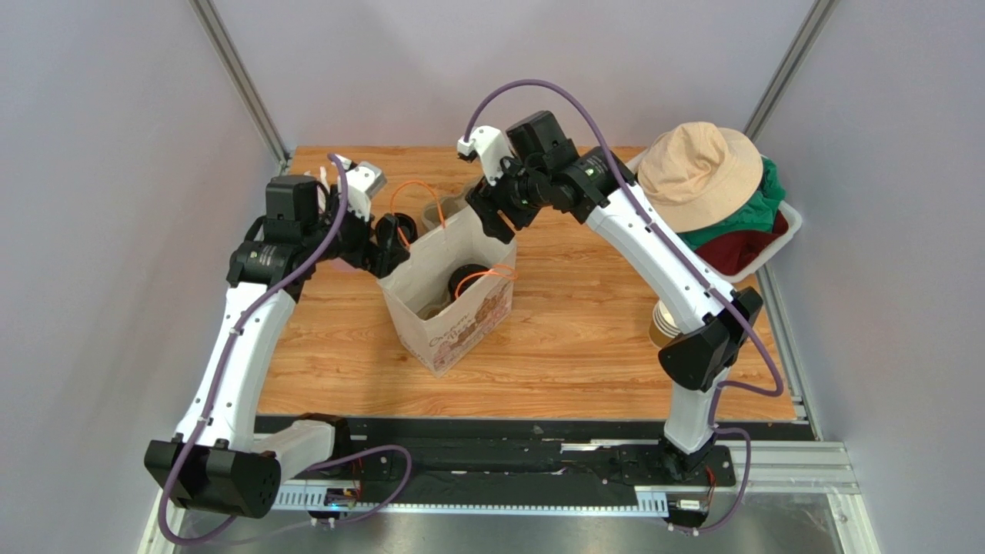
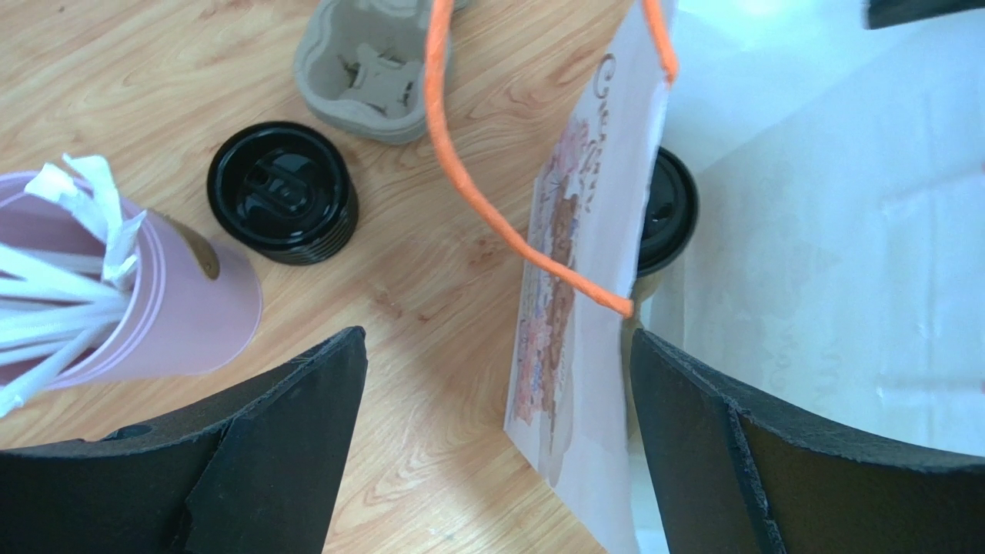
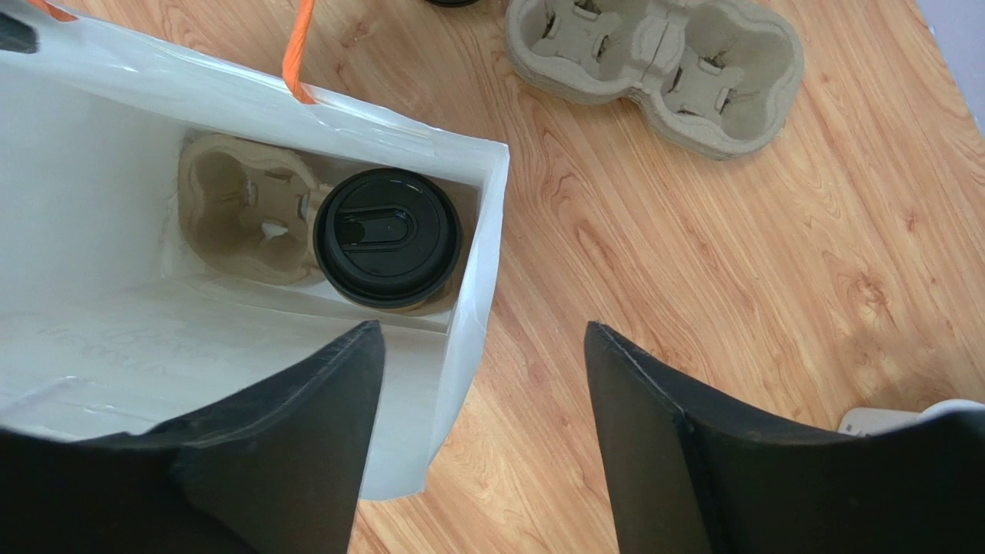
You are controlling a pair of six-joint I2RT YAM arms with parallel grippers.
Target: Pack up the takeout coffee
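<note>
Right gripper (image 3: pixel 482 335) is seen open, empty, astride bag (image 3: pixel 480 266) wall; coffee (image 3: pixel 387 237) is seated in carrier (image 3: pixel 237 202) inside bag, at its 11 o'clock; packing judged done, closing on the bag wall is next.

From my station I see the left arm (image 1: pixel 237 346) and right arm (image 1: pixel 665 260) in white link shells with black joint housings. Purple cables (image 1: pixel 526 82) run along both. The left gripper (image 2: pixel 495 335) has matte black, wedge-shaped fingers (image 2: pixel 289 439).
</note>
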